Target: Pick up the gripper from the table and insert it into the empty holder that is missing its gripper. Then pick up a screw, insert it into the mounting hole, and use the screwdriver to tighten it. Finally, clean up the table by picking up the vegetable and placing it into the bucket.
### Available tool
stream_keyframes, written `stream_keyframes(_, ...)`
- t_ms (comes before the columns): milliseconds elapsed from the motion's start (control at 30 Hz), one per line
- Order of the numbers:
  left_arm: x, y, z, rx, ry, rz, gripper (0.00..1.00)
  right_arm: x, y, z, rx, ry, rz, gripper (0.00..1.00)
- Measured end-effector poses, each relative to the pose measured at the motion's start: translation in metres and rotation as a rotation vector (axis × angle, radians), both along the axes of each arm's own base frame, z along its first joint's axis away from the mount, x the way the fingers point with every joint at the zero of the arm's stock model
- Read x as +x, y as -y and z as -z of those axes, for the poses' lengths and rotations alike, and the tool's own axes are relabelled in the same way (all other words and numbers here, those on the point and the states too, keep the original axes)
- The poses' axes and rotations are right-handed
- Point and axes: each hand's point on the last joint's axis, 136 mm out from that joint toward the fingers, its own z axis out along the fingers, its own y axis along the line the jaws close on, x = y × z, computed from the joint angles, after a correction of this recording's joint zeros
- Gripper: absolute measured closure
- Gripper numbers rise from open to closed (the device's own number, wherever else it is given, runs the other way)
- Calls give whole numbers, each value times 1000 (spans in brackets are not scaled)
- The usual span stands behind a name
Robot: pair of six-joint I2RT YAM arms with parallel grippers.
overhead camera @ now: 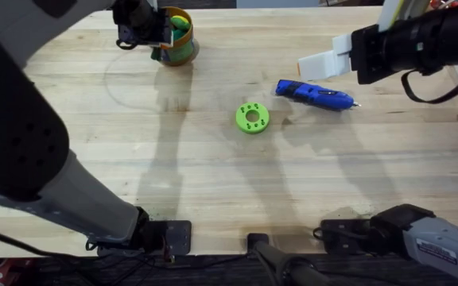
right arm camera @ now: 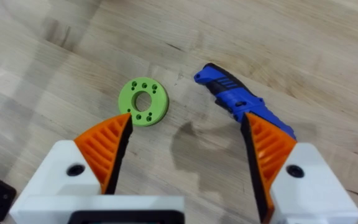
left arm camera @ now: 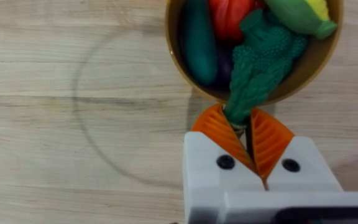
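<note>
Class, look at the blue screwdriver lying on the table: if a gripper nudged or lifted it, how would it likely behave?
The screwdriver looks like rigid plastic, so it probably won't flex. Its slim rounded body lying flat might roll if nudged sideways. Gripped near one end, it would likely tilt.

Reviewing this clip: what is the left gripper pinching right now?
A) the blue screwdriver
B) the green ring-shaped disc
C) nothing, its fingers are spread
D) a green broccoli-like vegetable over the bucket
D: in the left wrist view the left gripper pinches the green vegetable by its stem, over the bucket.
</note>
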Motion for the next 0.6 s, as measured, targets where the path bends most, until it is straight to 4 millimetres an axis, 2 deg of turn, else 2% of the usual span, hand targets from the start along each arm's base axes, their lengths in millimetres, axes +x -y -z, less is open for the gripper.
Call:
stream_keyframes(133,2,1,2,-2,-1,2,969,-2,1,2,-3,-12,0,9)
stream_keyframes(267,15,2,-1,-7,53,2,970,-2,1,2,-4,-11,1,9)
stream_keyframes(500,18,2,-4,-1,64,15,969,-2,1,2,-4,-12,1,9)
stream_keyframes(600,18,3,-13,10,58,37,970,-2,1,2,-4,-13,1,9)
